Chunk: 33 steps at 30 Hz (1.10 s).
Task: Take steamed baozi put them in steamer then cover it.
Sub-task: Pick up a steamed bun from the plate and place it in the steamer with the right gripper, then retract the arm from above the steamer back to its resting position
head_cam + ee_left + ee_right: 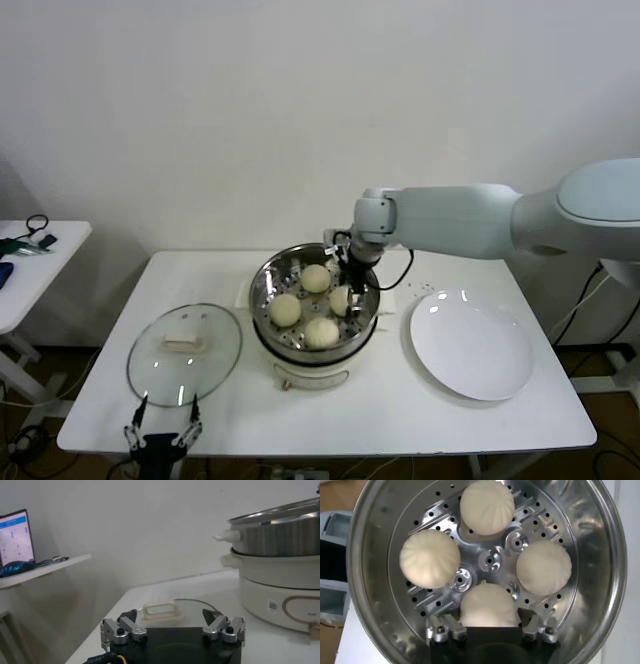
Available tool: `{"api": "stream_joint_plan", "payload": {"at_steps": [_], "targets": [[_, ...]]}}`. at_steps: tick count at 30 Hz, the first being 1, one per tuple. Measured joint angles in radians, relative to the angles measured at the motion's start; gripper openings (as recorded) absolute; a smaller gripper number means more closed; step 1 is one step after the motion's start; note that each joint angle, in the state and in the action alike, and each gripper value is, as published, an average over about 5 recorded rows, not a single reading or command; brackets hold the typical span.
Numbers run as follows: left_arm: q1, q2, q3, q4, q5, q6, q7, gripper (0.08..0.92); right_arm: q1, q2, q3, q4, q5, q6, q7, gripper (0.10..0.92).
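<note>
Head view: four steamed baozi (pixel 321 332) are seen seated on the perforated tray inside the steamer (pixel 264 300), spaced in a ring so none is stacked. The right gripper (pixel 352 301) is held low over the right-hand bun, jaws spread on either side of it and gripping nothing; release is judged complete. The cover (pixel 184 354) is laid flat on the table (pixel 400 420), left of the steamer, its bar handle upward and running roughly left-right. The left gripper (pixel 160 436) is parked near it, wide open and empty.
</note>
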Motion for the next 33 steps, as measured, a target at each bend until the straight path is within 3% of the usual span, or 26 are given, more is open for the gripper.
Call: {"api": "stream_joint_plan", "payload": {"at_steps": [19, 33], "targets": [[-0.002, -0.003, 0.006, -0.002, 0.004, 0.001, 0.000, 0.823, 0.033, -0.092, 0.083, 0.063, -0.004, 0.007, 0.017, 0.823], [-0.002, -0.006, -0.013, -0.009, 0.007, -0.002, -0.001, 0.823, -0.003, -0.326, 0.237, 0.184, -0.052, 0.129, 0.160, 0.823]]}}
